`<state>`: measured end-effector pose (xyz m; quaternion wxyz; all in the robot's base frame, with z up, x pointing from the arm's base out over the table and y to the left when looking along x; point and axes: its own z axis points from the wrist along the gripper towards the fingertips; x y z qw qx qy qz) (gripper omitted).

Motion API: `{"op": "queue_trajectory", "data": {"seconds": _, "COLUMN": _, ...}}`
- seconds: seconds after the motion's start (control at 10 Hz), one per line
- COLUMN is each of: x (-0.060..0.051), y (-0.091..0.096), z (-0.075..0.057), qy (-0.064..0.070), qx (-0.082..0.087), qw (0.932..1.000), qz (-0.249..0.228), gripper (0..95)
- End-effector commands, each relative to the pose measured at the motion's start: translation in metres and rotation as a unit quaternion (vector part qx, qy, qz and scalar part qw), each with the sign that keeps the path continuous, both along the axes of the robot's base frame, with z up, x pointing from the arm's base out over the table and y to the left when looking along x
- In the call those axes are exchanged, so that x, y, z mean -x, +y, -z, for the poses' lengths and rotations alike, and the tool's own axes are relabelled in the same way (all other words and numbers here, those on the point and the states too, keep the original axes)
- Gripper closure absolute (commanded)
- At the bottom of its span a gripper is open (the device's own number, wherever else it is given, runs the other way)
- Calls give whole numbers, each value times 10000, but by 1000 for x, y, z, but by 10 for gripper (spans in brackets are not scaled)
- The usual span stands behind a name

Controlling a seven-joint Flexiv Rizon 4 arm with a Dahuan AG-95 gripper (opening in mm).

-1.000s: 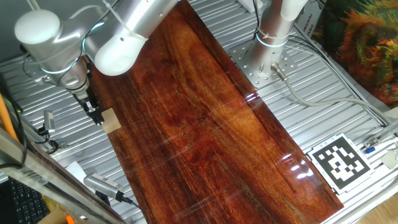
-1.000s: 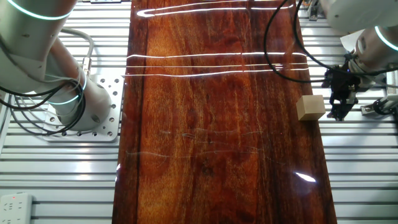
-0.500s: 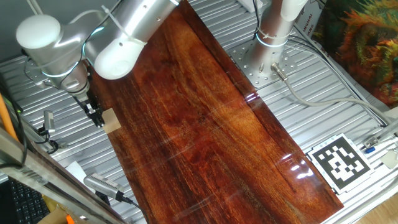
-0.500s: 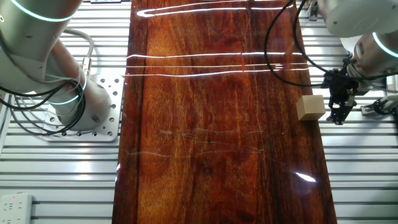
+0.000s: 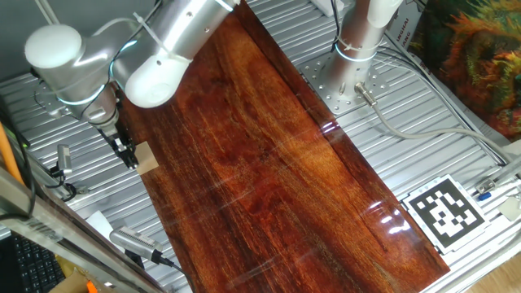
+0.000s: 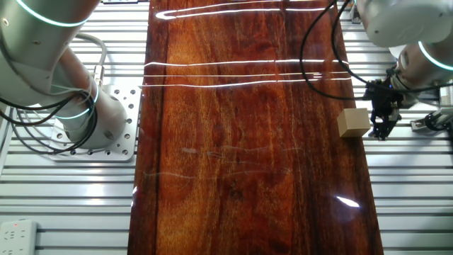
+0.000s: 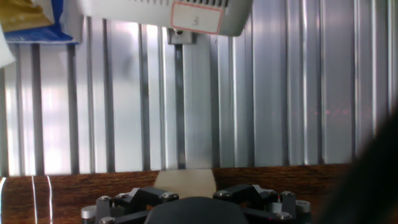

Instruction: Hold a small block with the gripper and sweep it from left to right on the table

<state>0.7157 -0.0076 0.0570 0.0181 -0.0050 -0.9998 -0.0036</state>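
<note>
The small block [image 5: 146,157], a plain tan wooden cube, sits at the edge of the glossy reddish-brown table [image 5: 269,155]. It also shows in the other fixed view [image 6: 353,122] and at the bottom middle of the hand view [image 7: 185,179]. The gripper [image 5: 127,154] is a narrow black tip, higher than the block and off to its side, on the side away from the board, over the ribbed metal. In the other fixed view the gripper [image 6: 381,129] stands just right of the block with a small gap. The block is not between the fingers. The fingertips are spread wide apart.
Ribbed grey metal surrounds the board. A fixed white column [image 5: 358,37] stands on a bolted plate at the far side. A black-and-white marker tag [image 5: 445,212] lies at the right. Cables and metal cylinders [image 5: 134,242] lie near the gripper's side.
The arm's upper joints have shifted slightly down and right. The gripper tip has edged a little closer to the block. The block has not moved.
</note>
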Motion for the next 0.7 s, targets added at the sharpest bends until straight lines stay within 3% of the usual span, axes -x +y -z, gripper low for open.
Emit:
{"op": "queue_trajectory", "data": {"seconds": 0.1, "x": 0, "y": 5, "z": 5, "qy": -3, "qx": -4, "qw": 10000, "qz": 4, "gripper": 0}}
{"op": "queue_trajectory", "data": {"seconds": 0.7, "x": 11, "y": -4, "z": 13, "qy": -11, "qx": -2, "qw": 10000, "qz": -6, "gripper": 0}}
